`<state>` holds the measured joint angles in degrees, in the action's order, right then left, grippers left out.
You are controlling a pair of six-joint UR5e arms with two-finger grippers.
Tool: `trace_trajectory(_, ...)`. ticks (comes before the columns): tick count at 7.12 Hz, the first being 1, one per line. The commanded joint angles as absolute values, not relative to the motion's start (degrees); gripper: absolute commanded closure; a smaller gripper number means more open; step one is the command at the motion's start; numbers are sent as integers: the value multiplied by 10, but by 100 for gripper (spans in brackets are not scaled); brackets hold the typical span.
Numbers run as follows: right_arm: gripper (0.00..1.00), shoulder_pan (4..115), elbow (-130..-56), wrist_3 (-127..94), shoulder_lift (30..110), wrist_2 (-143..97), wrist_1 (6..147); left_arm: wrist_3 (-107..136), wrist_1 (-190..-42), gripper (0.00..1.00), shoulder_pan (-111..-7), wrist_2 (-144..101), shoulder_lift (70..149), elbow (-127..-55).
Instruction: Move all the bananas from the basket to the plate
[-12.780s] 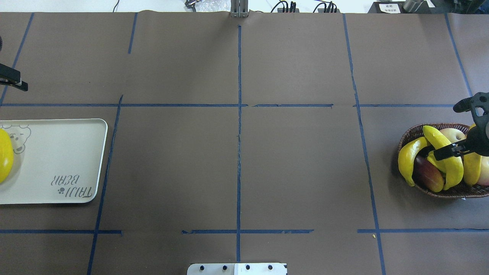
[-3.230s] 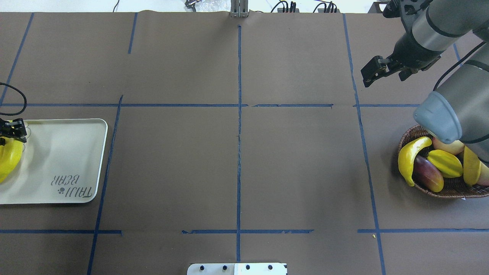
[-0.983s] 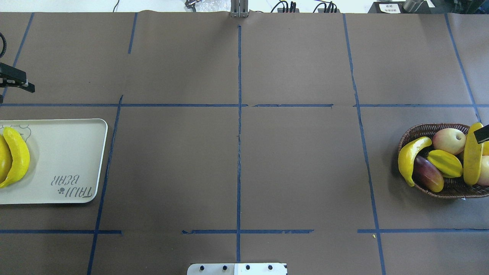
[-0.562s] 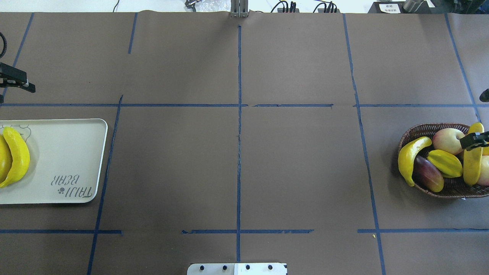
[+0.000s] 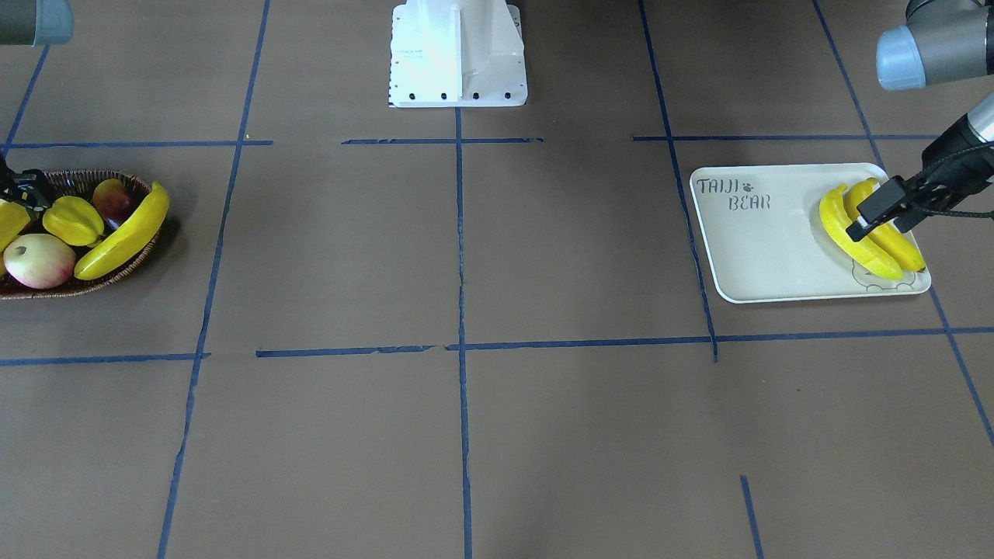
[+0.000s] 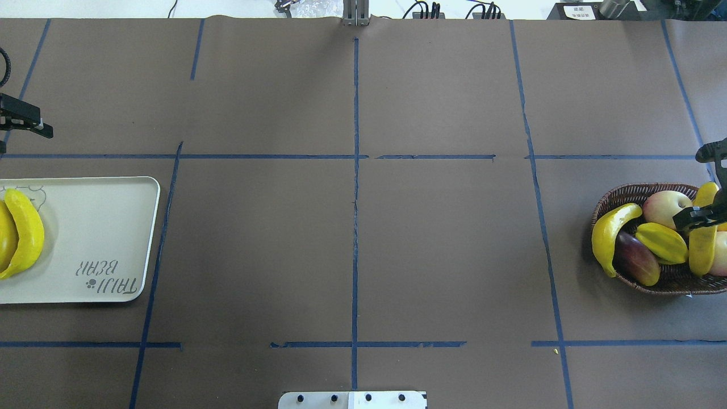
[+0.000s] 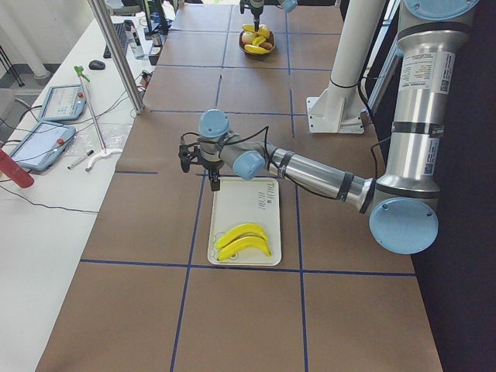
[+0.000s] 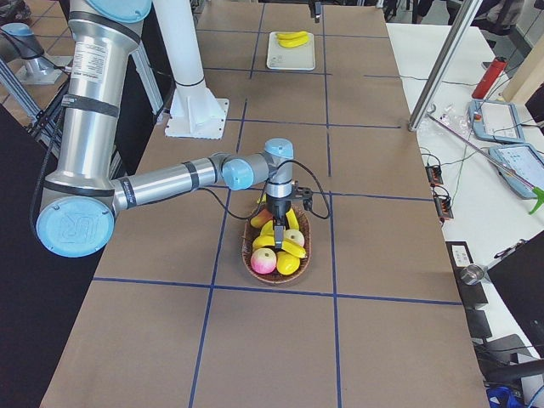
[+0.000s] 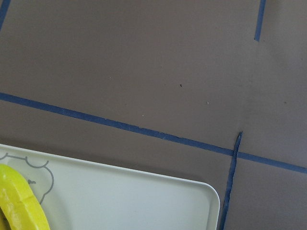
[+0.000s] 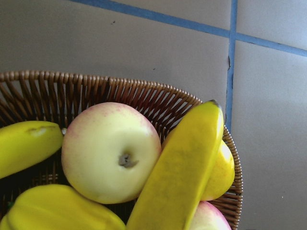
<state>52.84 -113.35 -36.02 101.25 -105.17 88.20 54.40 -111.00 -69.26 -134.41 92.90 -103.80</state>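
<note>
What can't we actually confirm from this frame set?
Right gripper: open, but the overhead view's right edge crops it, its wrist view shows no fingers.
Left gripper: also open, but overhead's left edge crops it.
Basket bottom: fruit covers it.
Plate: overhead's left edge cuts its end and one banana.

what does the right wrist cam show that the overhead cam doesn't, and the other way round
Only the right wrist view: the stem dimple of the apple and the close-up weave of the basket. Only the overhead view: the tray holding two bananas, and a dark red fruit in the basket. Both: the basket, the apple and the long banana lying beside it.
</note>
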Motion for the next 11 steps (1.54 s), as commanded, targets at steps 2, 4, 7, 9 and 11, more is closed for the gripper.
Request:
trace_trajectory(2, 6, 502, -1120, -360, 1013, -1035, 889, 544, -1110, 0, -693, -1345, 929, -1037)
trace_trajectory(4, 39, 494, -1119, -359, 1013, -1020, 891, 544, -1110, 0, -693, -1345, 929, -1037)
trace_trajectory(7, 98, 495, -1124, -352, 1013, -1013, 895, 545, -1109, 0, -692, -1344, 930, -1037)
trace_trajectory(9, 100, 509, -1164, -325, 1020, -1013, 922, 545, -1109, 0, -693, -1345, 932, -1037)
trace_trajectory(11, 100, 559, -1257, -241, 1011, -1015, 1044, 546, -1108, 0, -693, -1345, 933, -1038)
